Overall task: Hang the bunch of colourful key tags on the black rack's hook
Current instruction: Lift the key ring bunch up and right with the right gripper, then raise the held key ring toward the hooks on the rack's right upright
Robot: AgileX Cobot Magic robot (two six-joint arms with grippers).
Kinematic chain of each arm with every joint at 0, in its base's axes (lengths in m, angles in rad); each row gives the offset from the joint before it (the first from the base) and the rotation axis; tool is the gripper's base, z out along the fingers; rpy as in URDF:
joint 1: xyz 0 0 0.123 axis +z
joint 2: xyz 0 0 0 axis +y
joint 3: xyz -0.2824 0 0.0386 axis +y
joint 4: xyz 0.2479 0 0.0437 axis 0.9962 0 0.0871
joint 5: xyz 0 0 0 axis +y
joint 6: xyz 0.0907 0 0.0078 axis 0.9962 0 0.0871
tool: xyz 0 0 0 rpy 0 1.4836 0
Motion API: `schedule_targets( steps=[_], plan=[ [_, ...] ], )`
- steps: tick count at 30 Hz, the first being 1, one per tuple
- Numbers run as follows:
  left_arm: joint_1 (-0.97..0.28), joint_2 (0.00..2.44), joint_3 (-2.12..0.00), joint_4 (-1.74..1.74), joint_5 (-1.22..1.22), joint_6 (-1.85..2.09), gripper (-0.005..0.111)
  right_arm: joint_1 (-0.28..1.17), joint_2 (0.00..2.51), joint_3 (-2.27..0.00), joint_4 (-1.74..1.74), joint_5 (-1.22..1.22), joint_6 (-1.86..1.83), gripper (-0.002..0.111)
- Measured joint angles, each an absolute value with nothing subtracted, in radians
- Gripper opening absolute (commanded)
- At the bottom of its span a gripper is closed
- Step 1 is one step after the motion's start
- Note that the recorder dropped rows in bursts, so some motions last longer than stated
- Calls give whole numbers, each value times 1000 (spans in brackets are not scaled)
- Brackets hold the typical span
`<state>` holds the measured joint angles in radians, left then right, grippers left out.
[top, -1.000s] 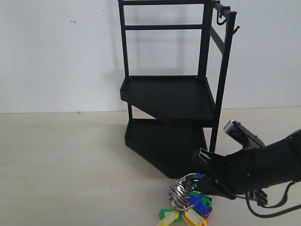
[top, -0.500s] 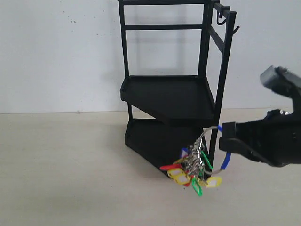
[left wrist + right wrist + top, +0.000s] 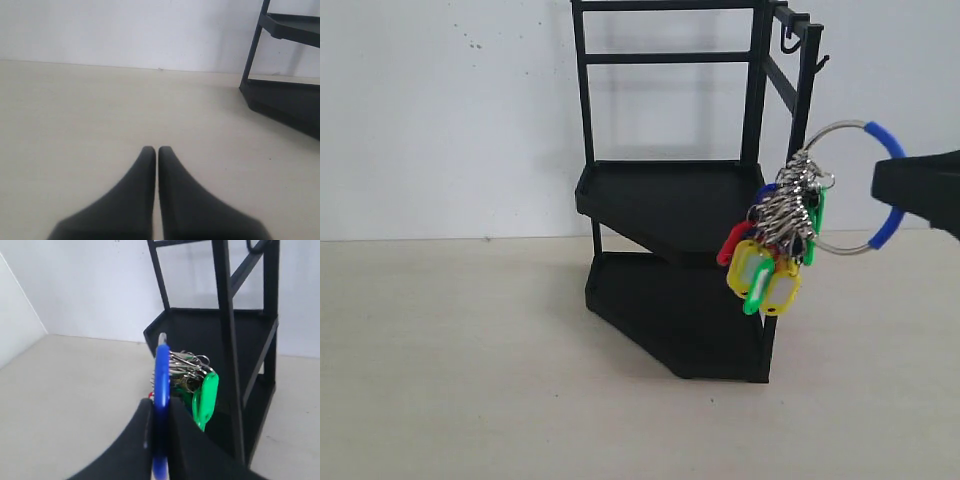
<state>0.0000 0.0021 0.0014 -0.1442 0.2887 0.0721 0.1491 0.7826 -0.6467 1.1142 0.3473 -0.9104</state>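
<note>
My right gripper (image 3: 880,183) (image 3: 161,402) is shut on the blue sleeve of the colourful key tag bunch (image 3: 790,225) (image 3: 161,390), holding it in the air right of the black rack (image 3: 680,200) (image 3: 225,340). The wire ring stands level with the upper tray, and its metal rings and yellow, green and red tags dangle against the front corner post. The hook (image 3: 823,62) juts from that post well above the ring. My left gripper (image 3: 153,149) is shut and empty, low over the table, away from the rack (image 3: 287,75). It does not show in the exterior view.
A like hook (image 3: 787,42) hangs under the rack's top side rail. A white wall (image 3: 440,110) stands close behind the rack. The pale table (image 3: 460,370) stretches left and in front of the rack.
My right gripper has lifted the bunch from the table beside the rack's foot up to the level of the upper tray, with the tags swinging toward the front post.
</note>
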Motion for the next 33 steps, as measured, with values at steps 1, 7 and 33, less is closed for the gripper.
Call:
schedule_targets(
  steps=[1,7,33],
  plan=[
    [0,2,1,-144,289,72,4,149,767,-647,1078,338,-889,0],
    [0,2,1,-144,289,72,4,149,703,-647,794,291,-600,0],
    [0,2,1,-144,289,72,4,200,838,-700,340,551,-276,0]
  ],
)
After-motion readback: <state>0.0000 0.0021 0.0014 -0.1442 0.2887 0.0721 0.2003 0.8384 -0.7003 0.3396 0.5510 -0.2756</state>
